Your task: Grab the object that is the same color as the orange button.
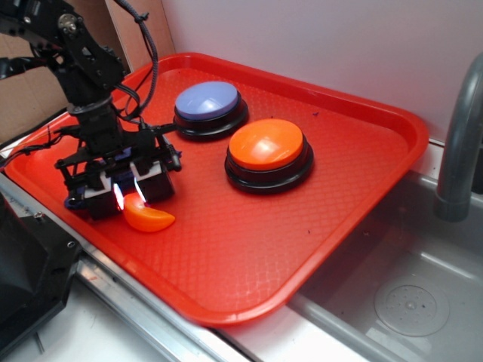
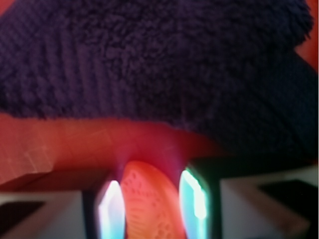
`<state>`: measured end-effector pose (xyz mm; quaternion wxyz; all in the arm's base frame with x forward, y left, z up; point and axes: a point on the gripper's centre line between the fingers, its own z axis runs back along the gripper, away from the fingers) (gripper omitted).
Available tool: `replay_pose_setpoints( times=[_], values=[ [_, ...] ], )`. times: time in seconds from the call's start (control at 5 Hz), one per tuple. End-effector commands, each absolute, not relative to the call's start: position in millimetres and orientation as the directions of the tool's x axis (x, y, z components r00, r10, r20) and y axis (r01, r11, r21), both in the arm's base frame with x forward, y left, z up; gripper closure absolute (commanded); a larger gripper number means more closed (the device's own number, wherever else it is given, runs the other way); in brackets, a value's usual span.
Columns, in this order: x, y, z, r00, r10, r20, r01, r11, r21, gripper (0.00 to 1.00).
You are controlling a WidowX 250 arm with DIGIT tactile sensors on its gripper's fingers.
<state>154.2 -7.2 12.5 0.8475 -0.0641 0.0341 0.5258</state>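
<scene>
Item: orange crescent (image 1: 149, 218), on red tray (image 1: 355, 188), near its left edge. End effector (image 1: 127, 194) lowered over it, lit fingers (image 2: 110, 209) narrowed on either flank, apparently gripping. Orange button (image 1: 267, 148) supplies the colour match; lavender button (image 1: 207, 101) behind; dark knitted cloth (image 2: 159, 64) just beyond.

- You see a glossy plastic orange crescent (image 1: 149, 216).
- Your tray (image 1: 249, 249) is red textured plastic.
- The dark blue cloth (image 2: 159, 64) looks fuzzy, knitted.
</scene>
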Motion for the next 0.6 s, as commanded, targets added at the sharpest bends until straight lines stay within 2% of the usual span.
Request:
replay_pose_setpoints(
  times=[0.0, 0.2, 0.4],
  values=[
    [158, -5, 28, 0.505, 0.863, -0.016, -0.863, 0.505, -0.025, 1.0],
    [166, -2, 61, 0.546, 0.833, 0.087, -0.835, 0.55, -0.019, 1.0],
    [175, 1, 93, 0.624, 0.769, 0.136, -0.776, 0.631, -0.01, 1.0]
  ],
)
